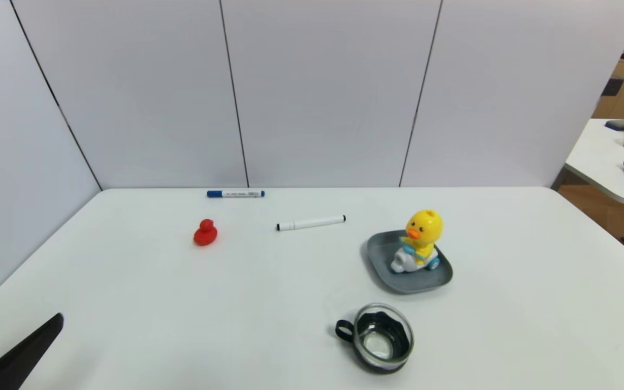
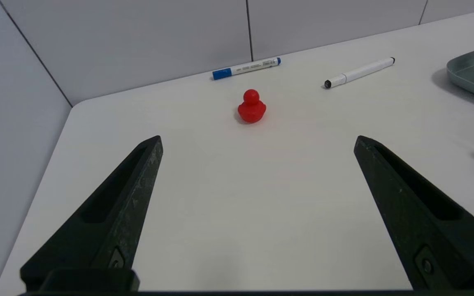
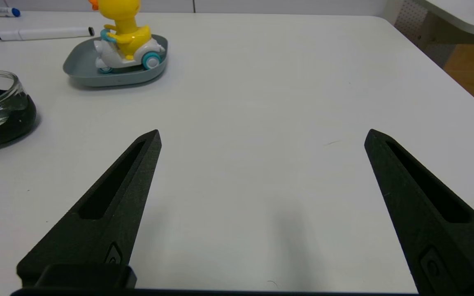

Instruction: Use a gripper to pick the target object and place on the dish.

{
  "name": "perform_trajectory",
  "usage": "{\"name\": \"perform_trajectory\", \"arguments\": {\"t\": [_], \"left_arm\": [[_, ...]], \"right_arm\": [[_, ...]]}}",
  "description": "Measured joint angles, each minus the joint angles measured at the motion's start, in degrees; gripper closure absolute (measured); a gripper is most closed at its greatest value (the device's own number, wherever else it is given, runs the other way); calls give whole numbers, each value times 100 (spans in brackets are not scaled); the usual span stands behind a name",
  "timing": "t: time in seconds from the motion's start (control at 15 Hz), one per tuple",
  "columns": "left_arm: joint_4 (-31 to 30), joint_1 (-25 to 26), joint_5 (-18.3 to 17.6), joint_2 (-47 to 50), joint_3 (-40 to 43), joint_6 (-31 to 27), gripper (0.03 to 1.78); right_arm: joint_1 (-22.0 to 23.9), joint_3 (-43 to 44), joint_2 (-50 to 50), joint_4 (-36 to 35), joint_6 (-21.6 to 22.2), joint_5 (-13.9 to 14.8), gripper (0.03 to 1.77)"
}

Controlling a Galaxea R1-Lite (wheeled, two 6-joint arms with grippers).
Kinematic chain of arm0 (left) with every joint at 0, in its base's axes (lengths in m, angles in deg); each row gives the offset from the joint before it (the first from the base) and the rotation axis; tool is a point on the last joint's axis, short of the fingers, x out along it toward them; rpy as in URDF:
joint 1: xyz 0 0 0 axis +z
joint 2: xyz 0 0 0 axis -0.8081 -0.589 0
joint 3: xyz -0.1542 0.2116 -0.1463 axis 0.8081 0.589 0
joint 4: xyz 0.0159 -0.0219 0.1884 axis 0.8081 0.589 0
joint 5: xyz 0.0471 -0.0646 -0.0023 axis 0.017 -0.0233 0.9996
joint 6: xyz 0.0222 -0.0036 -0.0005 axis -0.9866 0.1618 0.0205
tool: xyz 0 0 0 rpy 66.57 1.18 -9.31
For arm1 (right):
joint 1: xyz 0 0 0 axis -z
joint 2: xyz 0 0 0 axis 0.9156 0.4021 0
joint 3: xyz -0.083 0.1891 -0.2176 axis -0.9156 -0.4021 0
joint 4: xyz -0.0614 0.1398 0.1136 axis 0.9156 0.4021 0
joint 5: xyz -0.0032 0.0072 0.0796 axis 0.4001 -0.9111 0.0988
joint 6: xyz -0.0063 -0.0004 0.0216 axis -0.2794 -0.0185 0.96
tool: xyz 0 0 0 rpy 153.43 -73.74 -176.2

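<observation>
my left gripper (image 2: 258, 142): over table's near left, fingers wide apart
my right gripper (image 3: 265, 133): above table's right side, fingers wide apart
duck toy (image 1: 423, 233): upright on grey dish (image 1: 407, 284)
table (image 1: 225, 303): white
room: pale panels (image 1: 323, 97) behind

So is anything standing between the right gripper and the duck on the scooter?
Nothing visible stands between the open right gripper and the yellow duck, just bare tabletop. The glass cup sits off to the left of that line. The duck is already on the grey dish.
</observation>
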Motion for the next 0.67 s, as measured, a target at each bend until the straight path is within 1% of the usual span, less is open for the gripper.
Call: {"name": "perform_trajectory", "arguments": {"t": [0.13,0.2,0.33,0.47,0.53,0.67], "left_arm": [[724,358,6,763,111,44,13],[978,605,6,1028,232,71,12],[1093,979,-2,1467,497,96,12],[1136,1147,-5,1976,863,162,12],[1270,1186,-11,2280,1024,197,12],[1825,1219,-44,2728,1202,278,12]], "right_arm": [[0,0,0,-2,0,0,9],[0,0,0,-2,0,2,9],[0,0,0,-2,-2,0,9],[0,0,0,-2,-2,0,9],[0,0,0,-2,-2,0,9],[0,0,0,-2,-5,0,9]]}}
